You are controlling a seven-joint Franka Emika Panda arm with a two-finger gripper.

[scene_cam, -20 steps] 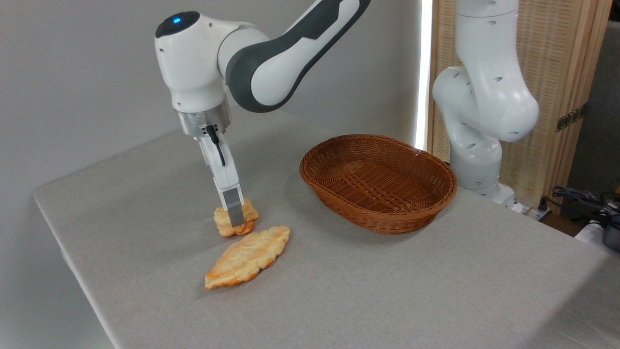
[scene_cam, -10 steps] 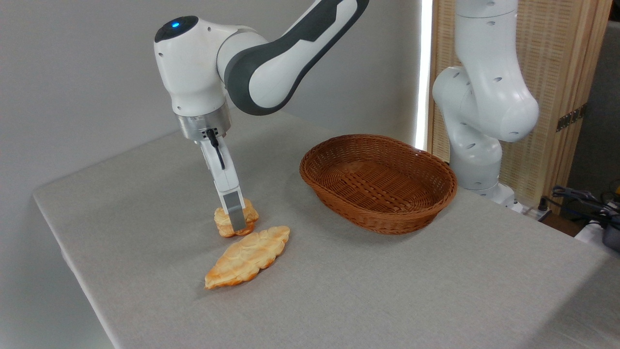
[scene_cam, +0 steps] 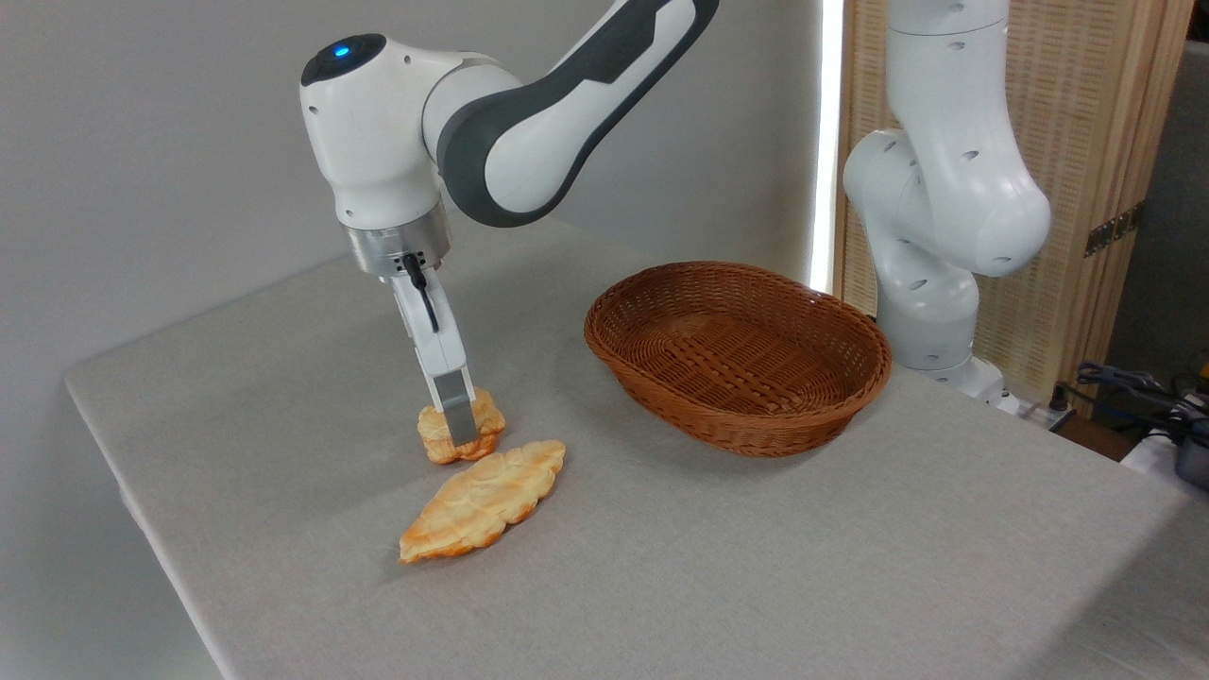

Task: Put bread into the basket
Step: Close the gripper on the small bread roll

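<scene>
The bread, a small golden-orange bun with a pale lumpy top, sits on the grey table left of centre. My gripper comes down onto it from above. Its near finger lies across the bun's front face. The far finger is hidden behind the bun, so the jaw gap does not show. The basket, an oval reddish-brown wicker one, stands to the right of the bun with nothing in it.
A longer flat leaf-shaped golden pastry lies just in front of the bun, nearly touching it. The white arm base rises behind the basket on the right. The table's left edge drops off well to the left of the bun.
The arm's wrist has sunk slightly toward the table over the last second. The bun, the pastry and the basket have stayed where they were.
</scene>
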